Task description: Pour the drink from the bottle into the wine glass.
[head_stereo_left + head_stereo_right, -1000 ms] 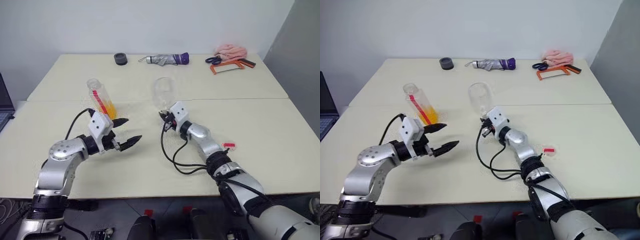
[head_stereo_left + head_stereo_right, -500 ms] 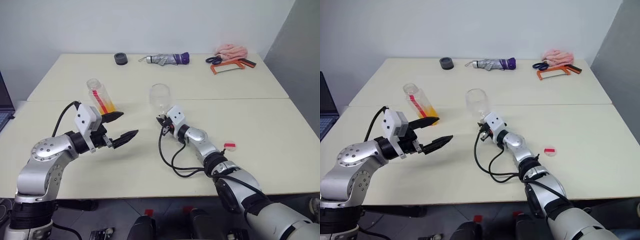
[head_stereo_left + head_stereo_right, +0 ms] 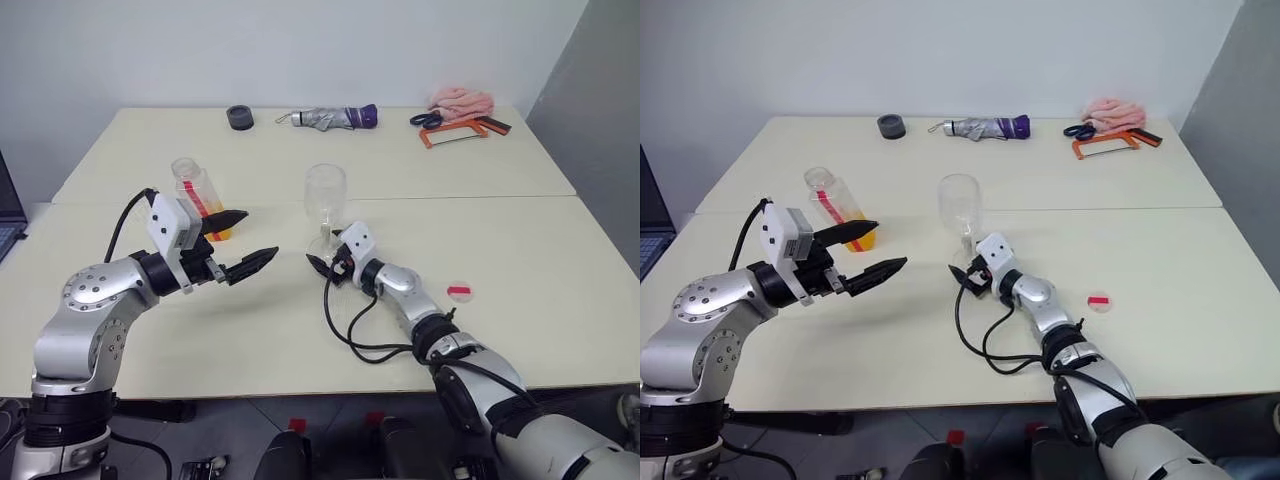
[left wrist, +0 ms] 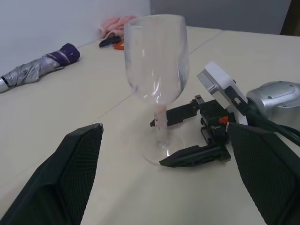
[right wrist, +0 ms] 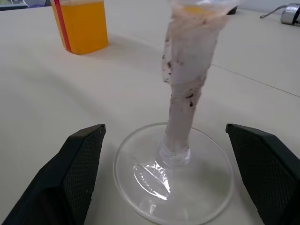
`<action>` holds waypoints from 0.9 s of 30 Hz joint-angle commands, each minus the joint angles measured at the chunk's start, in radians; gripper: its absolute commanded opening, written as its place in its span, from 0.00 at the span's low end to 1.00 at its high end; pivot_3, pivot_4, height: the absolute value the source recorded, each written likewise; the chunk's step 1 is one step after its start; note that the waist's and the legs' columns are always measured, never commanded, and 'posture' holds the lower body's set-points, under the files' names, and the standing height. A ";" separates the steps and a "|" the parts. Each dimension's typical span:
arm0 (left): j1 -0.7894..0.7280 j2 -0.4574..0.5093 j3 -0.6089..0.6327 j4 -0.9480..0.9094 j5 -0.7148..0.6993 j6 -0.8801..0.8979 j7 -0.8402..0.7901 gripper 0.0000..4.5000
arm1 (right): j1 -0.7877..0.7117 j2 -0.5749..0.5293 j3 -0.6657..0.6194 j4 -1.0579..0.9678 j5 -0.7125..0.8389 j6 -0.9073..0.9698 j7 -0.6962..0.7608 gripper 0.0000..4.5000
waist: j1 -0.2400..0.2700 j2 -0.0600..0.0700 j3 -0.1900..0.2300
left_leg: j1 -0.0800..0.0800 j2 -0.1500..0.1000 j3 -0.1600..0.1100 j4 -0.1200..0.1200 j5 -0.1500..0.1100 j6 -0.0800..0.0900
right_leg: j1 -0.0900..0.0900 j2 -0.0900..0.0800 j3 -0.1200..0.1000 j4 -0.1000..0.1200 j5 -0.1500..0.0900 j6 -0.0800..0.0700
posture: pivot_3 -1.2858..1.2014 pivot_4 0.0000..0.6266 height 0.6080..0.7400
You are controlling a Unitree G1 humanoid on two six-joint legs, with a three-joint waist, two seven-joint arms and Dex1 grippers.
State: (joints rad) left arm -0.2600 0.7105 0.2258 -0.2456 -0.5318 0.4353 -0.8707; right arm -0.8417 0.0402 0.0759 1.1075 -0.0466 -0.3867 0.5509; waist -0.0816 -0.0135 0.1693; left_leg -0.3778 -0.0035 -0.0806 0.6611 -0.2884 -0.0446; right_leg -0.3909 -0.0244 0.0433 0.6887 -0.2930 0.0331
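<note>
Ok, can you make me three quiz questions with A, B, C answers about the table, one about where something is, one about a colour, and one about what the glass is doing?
1. Where is the umbrella?
A. At the table's far edge
B. Beside the glass
C. In the left gripper

2. What colour is the drink in the bottle?
A. Green
B. Orange
C. Blue

3. How is the glass right now?
A. Lying on its side
B. Lifted in the air
C. Standing upright on the table

Answers:
1. A, it lies far back by the wall, near the black roll.
2. B, the liquid low in the bottle is orange.
3. C, its foot sits flat on the table, with the right gripper open on either side of the stem.
</note>
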 commanded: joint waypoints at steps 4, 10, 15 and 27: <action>-0.007 0.001 0.019 -0.042 -0.028 -0.001 0.011 1.00 | 0.106 -0.047 0.018 -0.182 0.028 0.030 0.111 0.99 | 0.001 0.000 0.000 | 0.000 0.000 0.000 0.000 0.000 0.000 | 0.000 0.000 0.000 0.000 0.000 0.000 | 0.52 0.24 1.00; 0.033 -0.018 0.019 -0.026 -0.009 -0.026 0.032 1.00 | 0.250 -0.148 0.046 -0.432 0.058 0.125 0.229 0.99 | 0.004 0.000 0.000 | 0.000 0.000 -0.001 0.000 0.000 0.000 | 0.001 -0.001 0.000 -0.001 0.000 0.000 | 0.52 0.24 1.00; 0.098 -0.072 0.021 -0.004 0.041 -0.080 0.100 1.00 | 0.389 -0.249 0.066 -0.747 0.118 0.279 0.315 0.99 | 0.020 0.000 0.000 | 0.000 0.000 -0.001 0.000 0.000 0.000 | 0.001 -0.001 -0.001 -0.002 0.000 0.000 | 0.52 0.24 1.00; 0.140 -0.333 0.059 0.212 0.358 -0.317 0.621 1.00 | 0.612 -0.406 0.074 -1.416 0.298 0.676 0.314 0.99 | 0.042 -0.001 0.000 | -0.003 0.002 -0.003 0.001 0.000 0.000 | 0.002 -0.001 -0.002 -0.007 0.000 0.001 | 0.52 0.24 1.00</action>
State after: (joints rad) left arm -0.0958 0.3738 0.2537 -0.0260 -0.2092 0.1632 -0.3080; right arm -0.2286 -0.3643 0.1582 -0.2458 0.2218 0.2646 0.8815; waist -0.0398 -0.0144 0.1690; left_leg -0.3803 -0.0023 -0.0837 0.6618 -0.2885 -0.0445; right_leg -0.3888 -0.0256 0.0407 0.6817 -0.2925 0.0347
